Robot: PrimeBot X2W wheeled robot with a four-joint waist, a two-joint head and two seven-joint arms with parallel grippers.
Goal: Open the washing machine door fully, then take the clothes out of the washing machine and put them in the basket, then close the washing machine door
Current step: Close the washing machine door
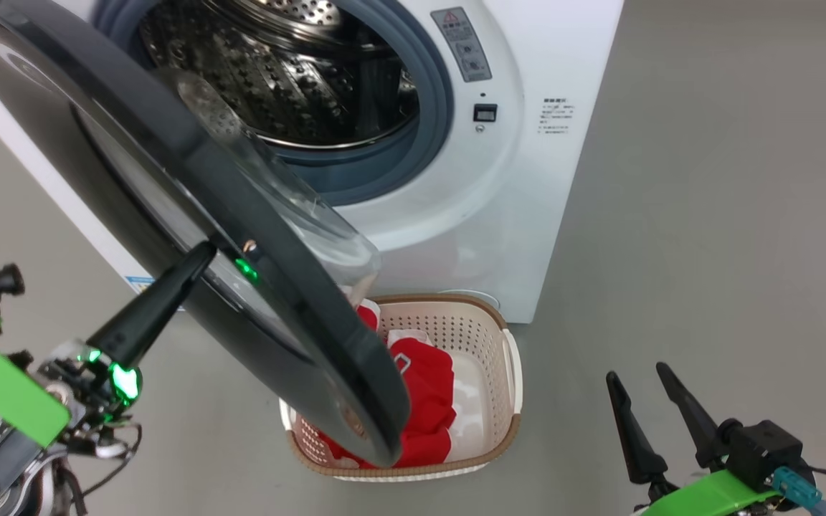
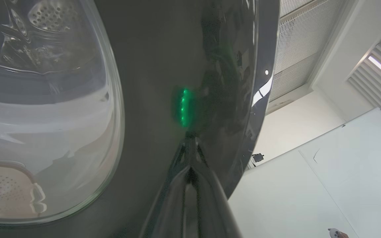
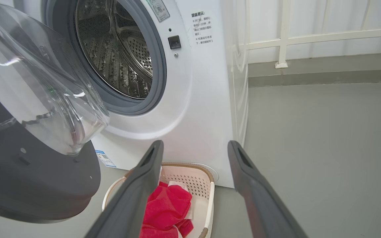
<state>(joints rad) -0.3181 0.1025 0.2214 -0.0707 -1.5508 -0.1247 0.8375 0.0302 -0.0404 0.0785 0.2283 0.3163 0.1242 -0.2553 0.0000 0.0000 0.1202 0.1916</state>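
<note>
Last step judged in hand: closing the large round washing machine door point(image 1: 312, 337) with wide glossy black rim and bulging clear glass bowl; hanging about half open, swung out from the big white boxy front-loading washing machine point(image 1: 542, 179) toward seven o'clock in the head view, hiding part of the basket there. Bright red soft clothes point(image 1: 431, 387) with white panels already lying in the small cream perforated plastic basket point(image 1: 488, 337) with brown woven-look rim, on the floor at six o'clock from the drum opening, just beside the machine's front; perforated steel drum point(image 1: 277, 72) looking empty as far as visible; left gripper point(image 1: 199, 256) at eight o'clock, jaws pressed together, tips touching the door's black outer rim, pinching nothing; right gripper point(image 1: 635, 373) at four o'clock, jaws spread wide, holding nothing, well apart from door and basket. Next move, as a guess: pushing the rim on toward one o'clock until latched against the grey rubber ring point(image 1: 436, 100); calls for steady contact on slippery gloss, following the hinge arc, no sliding off the edge. Counted: one door; one washing machine; one basket; one drum; two grippers; one red heap of clothes, number of garments within impossible to tell.
</note>
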